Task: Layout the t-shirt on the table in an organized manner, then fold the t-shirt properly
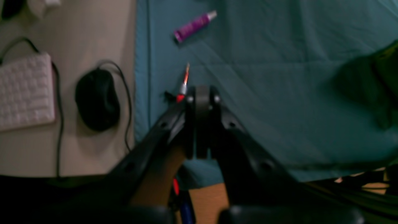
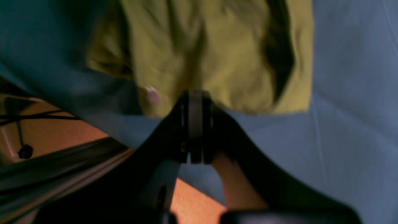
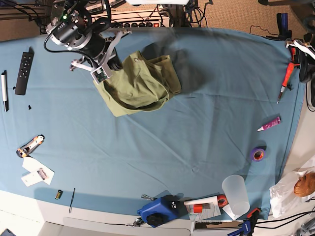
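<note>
The olive-green t-shirt (image 3: 140,83) lies bunched at the back left of the teal table (image 3: 197,128). My right gripper (image 3: 115,63) is at the shirt's left upper edge. In the right wrist view the right gripper (image 2: 196,93) is shut, its tips over the near edge of the t-shirt (image 2: 224,56), and the cloth lies loose below them. That view is blurred. My left gripper (image 1: 202,91) is shut with nothing in it, above the table's edge far from the shirt. The t-shirt (image 1: 373,81) shows only as a dark shape at the right of the left wrist view.
A red screwdriver (image 1: 184,82) lies just past my left gripper, and a purple tube (image 1: 194,26) farther on. A keyboard (image 1: 25,90) and a mouse (image 1: 97,99) sit off the cloth. The base view shows a remote (image 3: 24,73), a tape roll (image 3: 257,154), a clear cup (image 3: 236,194) and a blue tool (image 3: 157,211).
</note>
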You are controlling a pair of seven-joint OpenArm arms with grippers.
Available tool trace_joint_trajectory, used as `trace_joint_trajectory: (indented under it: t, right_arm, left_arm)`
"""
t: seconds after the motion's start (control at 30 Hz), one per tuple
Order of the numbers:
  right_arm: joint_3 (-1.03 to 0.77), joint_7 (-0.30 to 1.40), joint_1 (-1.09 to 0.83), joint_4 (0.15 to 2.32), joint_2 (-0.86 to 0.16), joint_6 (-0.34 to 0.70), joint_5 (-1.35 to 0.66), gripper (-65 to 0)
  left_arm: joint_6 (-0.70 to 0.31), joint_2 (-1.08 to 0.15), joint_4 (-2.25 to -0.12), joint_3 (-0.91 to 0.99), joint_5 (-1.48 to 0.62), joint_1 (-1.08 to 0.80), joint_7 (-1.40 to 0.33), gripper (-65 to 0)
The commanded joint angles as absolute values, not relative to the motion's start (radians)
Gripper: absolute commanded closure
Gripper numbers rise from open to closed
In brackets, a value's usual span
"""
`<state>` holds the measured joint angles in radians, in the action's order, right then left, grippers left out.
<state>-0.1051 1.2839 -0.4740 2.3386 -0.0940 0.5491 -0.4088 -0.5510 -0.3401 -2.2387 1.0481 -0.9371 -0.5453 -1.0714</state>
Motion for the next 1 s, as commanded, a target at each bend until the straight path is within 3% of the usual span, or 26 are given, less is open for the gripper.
trace_joint_trajectory:
  t: [0.0,0.53,0.8,0.97]
  right_arm:
    - [-0.121,1.271,-0.482,2.356,-0.097,0.548,-0.419,0.0]
    - [-0.588,1.338,-0.553,2.356,-0.097,0.557,-0.491,0.0]
    - [-0.65,1.392,-0.656,2.356,-0.097,0.596,-0.61,0.0]
    - [-0.65,1.396,-0.749,2.356,-0.12,0.608,-0.639,0.0]
  left_arm:
    - [-0.552,-0.359,-2.254,1.052,-0.955,-0.551,-1.05,0.0]
    - [-0.629,-0.364,-2.179,0.81,-0.95,-0.547,-1.048,0.0]
    - [-0.624,-0.363,-2.102,0.742,-0.951,-0.549,-1.069,0.0]
    - [-0.564,-0.363,-2.102,0.742,-0.951,-0.57,-1.139,0.0]
